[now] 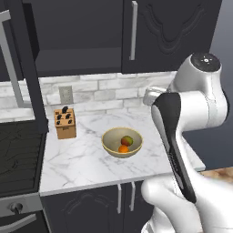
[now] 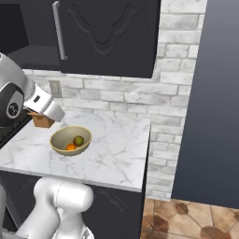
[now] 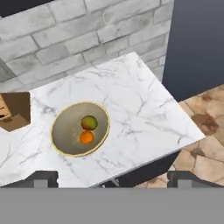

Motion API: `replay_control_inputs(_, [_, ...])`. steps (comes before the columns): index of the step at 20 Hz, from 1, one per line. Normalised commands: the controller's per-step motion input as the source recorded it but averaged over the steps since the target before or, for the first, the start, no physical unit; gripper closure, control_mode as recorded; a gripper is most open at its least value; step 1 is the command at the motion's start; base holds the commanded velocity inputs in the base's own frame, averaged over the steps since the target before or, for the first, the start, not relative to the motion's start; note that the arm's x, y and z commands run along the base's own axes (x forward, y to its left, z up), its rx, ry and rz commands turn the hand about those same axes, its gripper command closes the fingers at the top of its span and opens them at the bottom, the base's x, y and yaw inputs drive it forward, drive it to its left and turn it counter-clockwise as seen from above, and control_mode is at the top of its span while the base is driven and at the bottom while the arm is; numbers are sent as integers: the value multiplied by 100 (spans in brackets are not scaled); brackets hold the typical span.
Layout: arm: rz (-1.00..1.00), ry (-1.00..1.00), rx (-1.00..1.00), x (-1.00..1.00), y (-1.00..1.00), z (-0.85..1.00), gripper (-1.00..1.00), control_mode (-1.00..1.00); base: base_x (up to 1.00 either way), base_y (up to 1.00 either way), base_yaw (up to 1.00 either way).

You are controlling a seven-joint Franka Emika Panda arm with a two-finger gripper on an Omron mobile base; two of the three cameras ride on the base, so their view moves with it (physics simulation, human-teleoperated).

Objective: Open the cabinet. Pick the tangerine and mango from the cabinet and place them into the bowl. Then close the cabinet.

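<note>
- The bowl (image 1: 122,142) sits on the marble counter (image 1: 82,159), and serves here as the landmark.
- Inside the bowl lie the tangerine (image 1: 123,149) and the mango (image 1: 127,140), touching or nearly so; the mango is on the wall side, the tangerine on the counter-edge side.
- In the hand view the gripper (image 3: 113,179) hangs high above the bowl, its two dark finger tips (image 3: 41,178) spread wide apart with nothing between them; only the tips show, cut off by the frame's bottom.
- The cabinet (image 1: 136,32) hangs on the wall above the bowl. The door above the bowl and to its right is closed, its handle (image 1: 134,30) upright; the left door (image 1: 25,63) stands swung out, edge-on to the left base camera, so its face is hard to read.
- The open compartment up and left of the bowl is dark; its contents cannot be made out.
- A knife block (image 1: 65,123) stands left of the bowl, well apart from it; in the right base view the arm (image 2: 42,105) covers most of it.
- The stove (image 1: 18,154) lies further left of the bowl, cut off by the frame edge.
</note>
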Motion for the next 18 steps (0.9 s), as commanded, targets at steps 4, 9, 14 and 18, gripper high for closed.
replay_control_inputs(4, [19, -39, 0, -100, 15, 0, -100, -100, 0, 0, 0])
replay_control_inputs(9, [23, -36, -3, -98, 30, 10, -100, -100, 0, 0, 0])
replay_control_inputs(14, [21, -24, -9, -57, 69, 0, -100, -100, 0, 0, 0])
replay_control_inputs(18, [14, -29, -8, -42, 80, 5, -100, -100, 0, 0, 0])
